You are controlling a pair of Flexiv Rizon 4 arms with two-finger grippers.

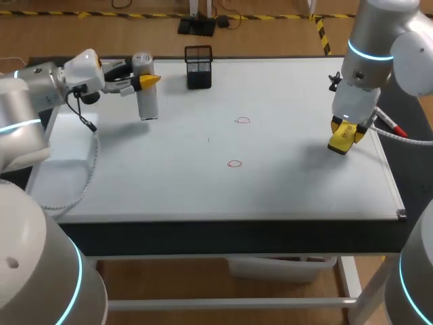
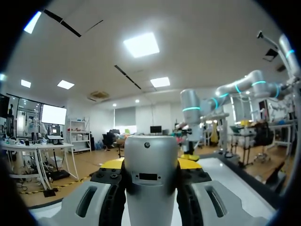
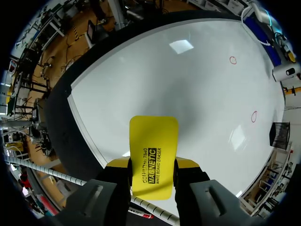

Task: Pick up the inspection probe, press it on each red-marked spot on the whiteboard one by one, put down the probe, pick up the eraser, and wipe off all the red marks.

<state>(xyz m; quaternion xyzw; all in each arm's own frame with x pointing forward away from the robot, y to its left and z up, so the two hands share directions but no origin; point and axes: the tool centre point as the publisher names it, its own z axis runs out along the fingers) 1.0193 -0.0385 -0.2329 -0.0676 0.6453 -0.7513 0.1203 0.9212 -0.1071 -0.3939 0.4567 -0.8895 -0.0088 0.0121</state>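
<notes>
The eraser (image 3: 154, 141) is clamped flat between the fingers of the right pincer (image 3: 153, 163), low over the right side of the whiteboard (image 1: 284, 183). It is well apart from the far mark (image 1: 242, 120) and the near mark (image 1: 234, 163), neither wiped yet, so it seems poised to begin. The probe (image 1: 145, 91) stands upright at the board's far left, clamped in the left pincer (image 2: 150, 163), probably kept clear of the wiping. The head view and the right wrist view show both marks ahead of the eraser. The left wrist view shows the grip on the probe but no marks.
</notes>
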